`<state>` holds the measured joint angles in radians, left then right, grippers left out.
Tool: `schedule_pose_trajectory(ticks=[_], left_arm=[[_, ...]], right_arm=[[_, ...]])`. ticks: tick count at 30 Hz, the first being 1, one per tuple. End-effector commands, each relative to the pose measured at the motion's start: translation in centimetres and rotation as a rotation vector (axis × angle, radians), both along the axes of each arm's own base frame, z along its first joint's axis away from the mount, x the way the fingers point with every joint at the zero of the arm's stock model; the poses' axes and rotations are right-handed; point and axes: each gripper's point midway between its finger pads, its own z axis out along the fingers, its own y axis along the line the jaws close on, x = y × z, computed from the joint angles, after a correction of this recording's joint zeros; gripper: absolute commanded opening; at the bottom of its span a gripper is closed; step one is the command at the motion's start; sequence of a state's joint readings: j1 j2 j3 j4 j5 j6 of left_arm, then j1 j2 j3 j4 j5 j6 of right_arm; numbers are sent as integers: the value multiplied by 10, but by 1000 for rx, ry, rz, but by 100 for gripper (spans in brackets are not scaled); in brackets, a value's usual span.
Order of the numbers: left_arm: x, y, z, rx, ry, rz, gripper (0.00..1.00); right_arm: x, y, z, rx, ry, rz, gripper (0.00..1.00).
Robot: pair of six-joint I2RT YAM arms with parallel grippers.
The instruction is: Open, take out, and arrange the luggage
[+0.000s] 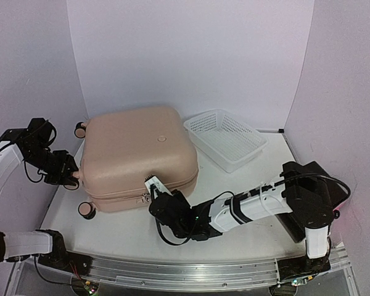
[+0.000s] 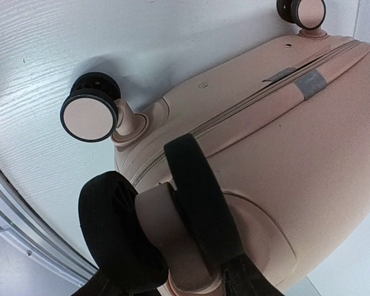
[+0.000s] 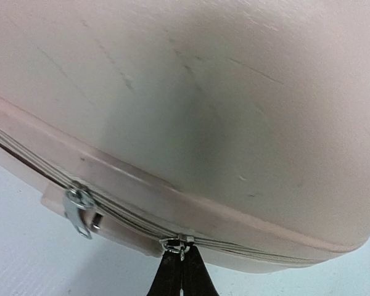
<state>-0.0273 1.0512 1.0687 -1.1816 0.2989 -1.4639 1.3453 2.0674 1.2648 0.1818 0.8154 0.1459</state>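
The pale pink luggage (image 1: 139, 154) lies flat and zipped closed on the white table (image 1: 253, 185). At its left end my left gripper (image 1: 73, 176) has a pink-and-black double wheel (image 2: 172, 234) between its fingers, which press against the two black tyres. At the front edge, my right gripper (image 1: 153, 190) is shut on the metal zipper pull (image 3: 184, 245), its black fingertips (image 3: 172, 277) pinched together under the zip line. A second metal pull (image 3: 80, 213) hangs further left on the same zip.
A white mesh basket (image 1: 225, 139) stands just right of the luggage at the back. More wheels stick out at the far left corner (image 1: 80, 130) and the near left corner (image 1: 86, 209). The table's near edge has a metal rail (image 1: 172, 271).
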Motion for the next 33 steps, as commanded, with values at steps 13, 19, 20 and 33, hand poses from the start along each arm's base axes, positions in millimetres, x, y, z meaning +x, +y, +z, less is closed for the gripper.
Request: schedule_pose_trajectory(ticks=[13,19,20,33], left_arm=[[-17,43,-39,267,93,-5,30],[-16,51,-39,325,88,-35,27],[-15,51,-38,328,86,-44,26],[2,58,-34,430,74,-219,23]], right_arm=[[39,-111,13,-137,48,57,0],[60,-131,9,-178,86,269,0],[66,-135,12,-157,96,287,0],[143,-133,19,23,160,466,0]])
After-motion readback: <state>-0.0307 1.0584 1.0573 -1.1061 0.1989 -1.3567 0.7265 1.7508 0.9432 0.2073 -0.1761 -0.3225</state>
